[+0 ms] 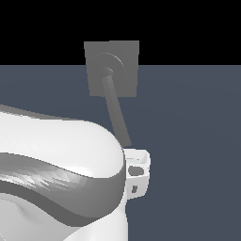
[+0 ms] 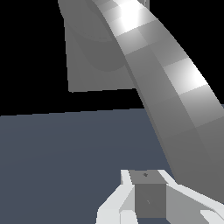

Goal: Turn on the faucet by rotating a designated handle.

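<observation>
Handle (image 1: 118,115) beside the gripper (image 1: 137,173), running up and away to the faucet (image 1: 112,68) plate.

Its long axis sweeps from the plate's ringed centre down toward the arm; in the wrist view the bar (image 2: 170,96) passes close alongside the gripper (image 2: 148,197). Fingers are hidden, so I cannot tell how far the jaws stand open or whether they hold anything.

There is one faucet (image 1: 123,59), a single square ringed plate. It carries one handle (image 1: 117,110). One robot arm (image 1: 56,174) is present.
</observation>
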Robot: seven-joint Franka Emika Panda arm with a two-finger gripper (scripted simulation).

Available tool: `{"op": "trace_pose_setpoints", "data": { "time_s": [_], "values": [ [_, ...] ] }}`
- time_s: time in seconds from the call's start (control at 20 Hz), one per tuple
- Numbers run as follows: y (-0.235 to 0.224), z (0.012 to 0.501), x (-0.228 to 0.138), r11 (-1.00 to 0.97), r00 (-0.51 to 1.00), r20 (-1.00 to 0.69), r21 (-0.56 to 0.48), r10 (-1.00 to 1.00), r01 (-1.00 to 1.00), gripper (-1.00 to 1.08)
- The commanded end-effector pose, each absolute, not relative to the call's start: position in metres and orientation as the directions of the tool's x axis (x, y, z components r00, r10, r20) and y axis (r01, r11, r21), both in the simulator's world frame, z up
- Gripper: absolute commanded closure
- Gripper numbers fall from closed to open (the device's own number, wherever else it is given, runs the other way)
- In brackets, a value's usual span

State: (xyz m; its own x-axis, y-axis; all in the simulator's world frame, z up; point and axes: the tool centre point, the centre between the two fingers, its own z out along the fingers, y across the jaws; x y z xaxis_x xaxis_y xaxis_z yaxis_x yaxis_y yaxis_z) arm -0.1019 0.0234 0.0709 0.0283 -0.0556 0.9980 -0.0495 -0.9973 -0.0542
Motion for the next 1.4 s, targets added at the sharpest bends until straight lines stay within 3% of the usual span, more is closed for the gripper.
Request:
{"op": "trace_pose_setpoints", "data": {
  "time_s": [0.0, 0.25, 0.35, 1.35],
  "values": [
    [-0.003, 0.085, -0.098, -0.996, -0.003, 0.999, -0.045, -0.045, -0.079, 1.08],
    [-0.023, 0.085, -0.1, -0.996, -0.003, 0.999, -0.045, -0.045, -0.079, 1.08],
    [-0.011, 0.075, -0.104, -0.996, 0.02, 0.998, -0.053, -0.055, -0.068, 1.08],
    [-0.07, 0.128, -0.106, -0.996, 0.008, 0.999, -0.049, -0.049, -0.074, 1.08]
  ]
}}
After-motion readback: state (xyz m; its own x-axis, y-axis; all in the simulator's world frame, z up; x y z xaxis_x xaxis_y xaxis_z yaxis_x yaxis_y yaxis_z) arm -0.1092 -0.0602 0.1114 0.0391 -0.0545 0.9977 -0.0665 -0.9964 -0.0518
